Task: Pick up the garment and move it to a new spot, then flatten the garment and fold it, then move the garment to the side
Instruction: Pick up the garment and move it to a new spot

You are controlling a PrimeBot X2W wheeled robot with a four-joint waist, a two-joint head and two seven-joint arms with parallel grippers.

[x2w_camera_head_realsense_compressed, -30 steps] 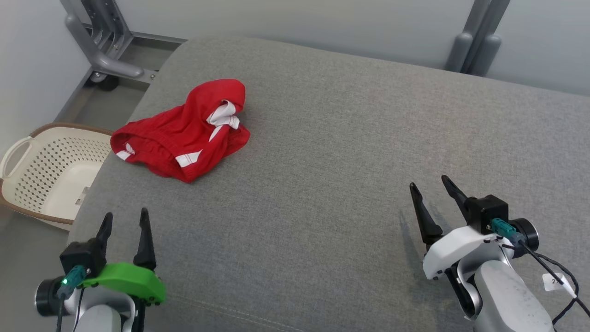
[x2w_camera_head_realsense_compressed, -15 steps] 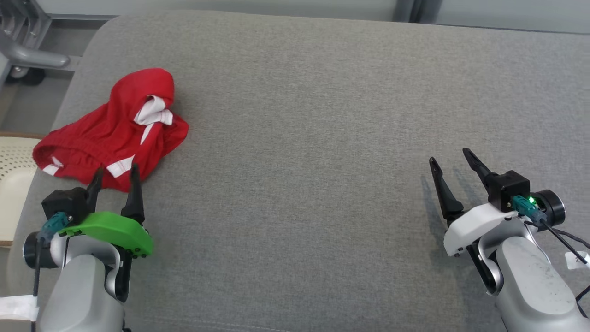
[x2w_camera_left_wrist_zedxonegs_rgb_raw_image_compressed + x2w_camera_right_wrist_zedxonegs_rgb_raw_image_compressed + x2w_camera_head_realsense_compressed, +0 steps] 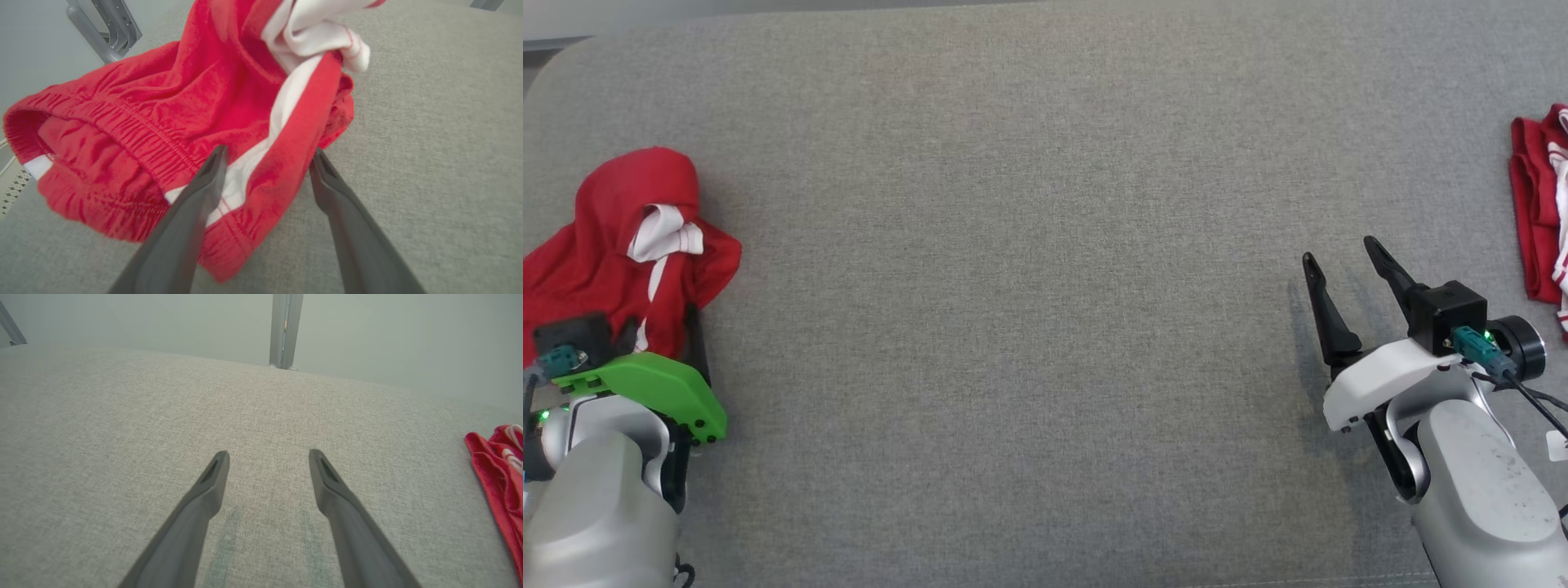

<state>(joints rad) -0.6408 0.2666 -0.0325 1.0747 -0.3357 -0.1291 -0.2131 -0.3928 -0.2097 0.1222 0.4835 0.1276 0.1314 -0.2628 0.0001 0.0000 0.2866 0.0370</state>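
The garment (image 3: 605, 237) is a crumpled pair of red shorts with white stripes, lying at the left end of the grey cushion (image 3: 1029, 286). My left gripper (image 3: 662, 331) has reached its near edge. In the left wrist view the garment (image 3: 184, 102) lies bunched ahead, and my left gripper (image 3: 267, 157) stands open with a red-and-white striped fold between its fingers, which are not pressed on it. My right gripper (image 3: 1339, 249) hovers open over bare cushion at the right, and the right wrist view shows nothing between the right gripper (image 3: 267, 453) fingers.
A second piece of red cloth with white stripes (image 3: 1539, 204) lies at the cushion's right edge, and it shows as red cloth (image 3: 498, 477) to the right of my right fingers. Metal frame legs (image 3: 102, 28) stand beyond the cushion. A pale wall is behind.
The head camera has swung, shifting the whole picture. My left gripper has advanced from short of the garment to straddling its near edge, still open. The right gripper has moved too.
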